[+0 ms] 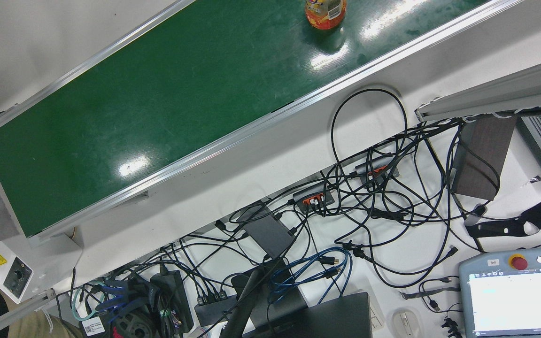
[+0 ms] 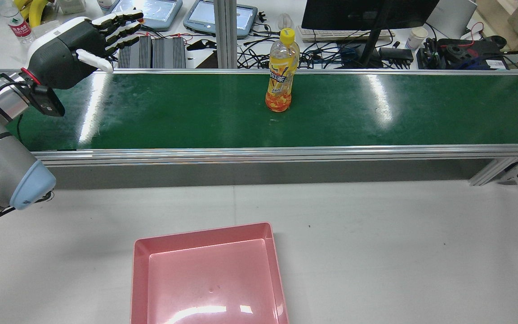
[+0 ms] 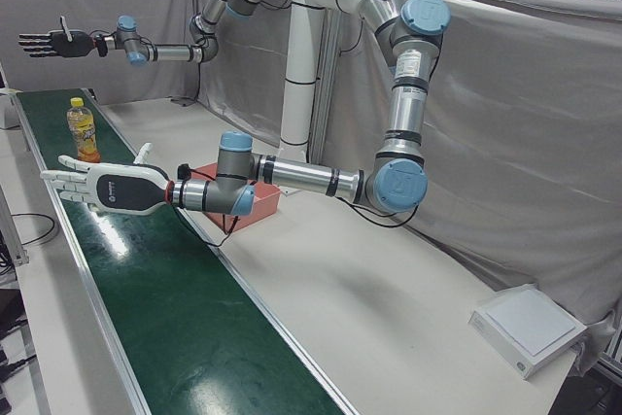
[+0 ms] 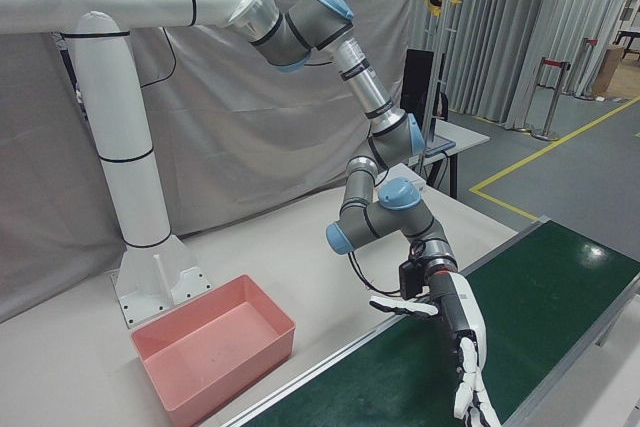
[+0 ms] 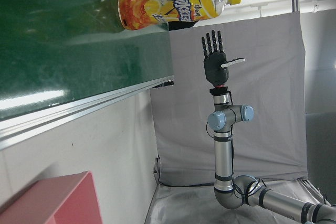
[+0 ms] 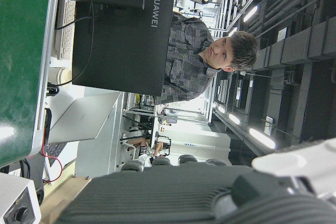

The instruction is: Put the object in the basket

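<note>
We are logging this station from largest item down. The green conveyor belt (image 2: 331,121) is running across the white table (image 2: 376,234), along its far side. The pink basket (image 2: 207,274) is sitting at the table's near edge, holding nothing. The left hand (image 2: 77,47) is hovering over the belt's left end, fingers (image 2: 119,24) spread apart and gripping nothing. The right hand (image 3: 49,43) is hanging above the belt's opposite end, fingers likewise extended and apart. The orange drink bottle (image 2: 281,72), yellow-capped, is standing upright mid-belt near its far rail, well apart from both hands.
</note>
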{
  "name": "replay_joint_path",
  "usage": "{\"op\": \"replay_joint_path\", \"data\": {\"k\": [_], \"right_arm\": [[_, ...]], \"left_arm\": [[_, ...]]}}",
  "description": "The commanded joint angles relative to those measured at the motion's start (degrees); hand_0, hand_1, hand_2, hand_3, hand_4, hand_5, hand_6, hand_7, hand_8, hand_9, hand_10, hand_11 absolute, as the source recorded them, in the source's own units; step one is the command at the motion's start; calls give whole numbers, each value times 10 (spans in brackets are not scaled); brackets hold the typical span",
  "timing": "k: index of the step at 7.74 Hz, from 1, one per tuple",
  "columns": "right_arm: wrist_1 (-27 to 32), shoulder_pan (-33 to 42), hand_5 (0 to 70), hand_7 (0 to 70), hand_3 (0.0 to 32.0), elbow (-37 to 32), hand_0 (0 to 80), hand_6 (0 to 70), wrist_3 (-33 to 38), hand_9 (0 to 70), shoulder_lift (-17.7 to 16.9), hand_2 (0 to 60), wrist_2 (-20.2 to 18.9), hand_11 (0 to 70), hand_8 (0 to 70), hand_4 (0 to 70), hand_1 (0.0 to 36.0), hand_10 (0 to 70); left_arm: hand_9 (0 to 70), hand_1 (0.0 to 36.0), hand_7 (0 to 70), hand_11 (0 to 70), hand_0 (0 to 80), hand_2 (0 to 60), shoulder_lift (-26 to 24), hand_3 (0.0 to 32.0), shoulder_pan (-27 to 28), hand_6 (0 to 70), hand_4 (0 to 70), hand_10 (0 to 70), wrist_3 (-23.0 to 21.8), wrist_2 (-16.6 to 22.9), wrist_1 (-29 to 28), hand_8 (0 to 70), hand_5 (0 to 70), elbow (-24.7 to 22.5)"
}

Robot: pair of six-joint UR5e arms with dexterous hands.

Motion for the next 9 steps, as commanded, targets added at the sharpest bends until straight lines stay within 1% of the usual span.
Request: {"op": "replay_joint_path", "data": {"k": [1,3,5,9], "right_arm": [[0,0,0,0,0,0,0,0,0,0,0,0,0,0,0,0,0,0],[-1,-1,0,0,0,0,0,0,0,0,0,0,0,0,0,0,0,0],[0,-1,0,0,0,0,0,0,0,0,0,0,0,0,0,0,0,0],[0,-1,0,0,0,-1,0,0,0,0,0,0,0,0,0,0,0,0]], "left_arm": [[79,78,0,102,543,0,-1,10,1,11,147,61,1,0,0,72,143,0],[75,83,0,101,548,0,-1,4,2,15,153,60,3,-1,0,68,132,0],[76,87,0,97,552,0,-1,6,2,16,154,57,3,-1,0,70,127,0],[76,80,0,97,546,0,-1,10,2,12,148,57,3,-1,0,69,132,0]]}}
